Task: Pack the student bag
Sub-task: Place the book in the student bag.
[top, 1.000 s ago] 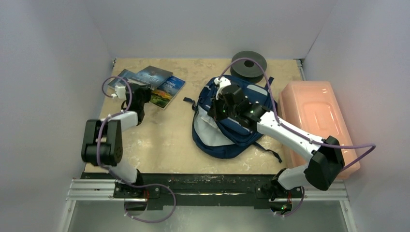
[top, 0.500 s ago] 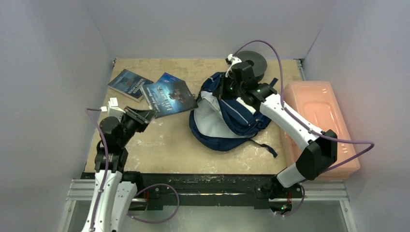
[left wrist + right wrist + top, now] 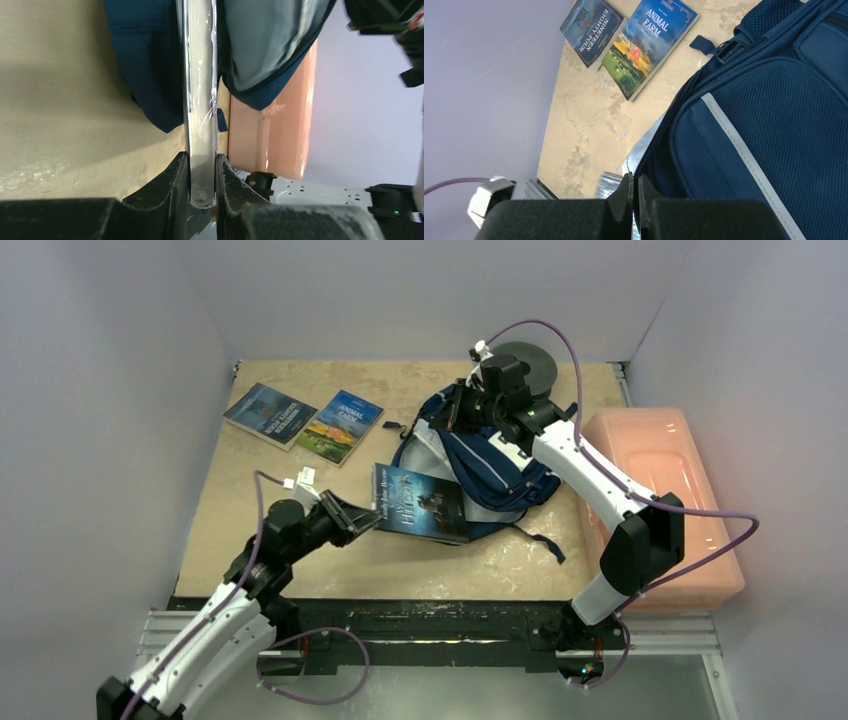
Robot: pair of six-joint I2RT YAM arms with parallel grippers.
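Lying right of the table's middle, the bag (image 3: 500, 475) has its mouth turned toward the left arm, with grey lining showing. The right gripper (image 3: 455, 412), fingers pressed together on the rim of that mouth, holds the flap lifted at the far side. A dark book (image 3: 420, 505) has its far edge at the opening, touching it or just inside, I cannot tell which. Its long axis runs from the left gripper (image 3: 345, 515) straight toward the bag, and that gripper pinches the book's near edge. The coming push, I judge, follows that line rightward. The Animal Farm book (image 3: 342, 425) and a blue book (image 3: 272, 412) lie side by side, far left.
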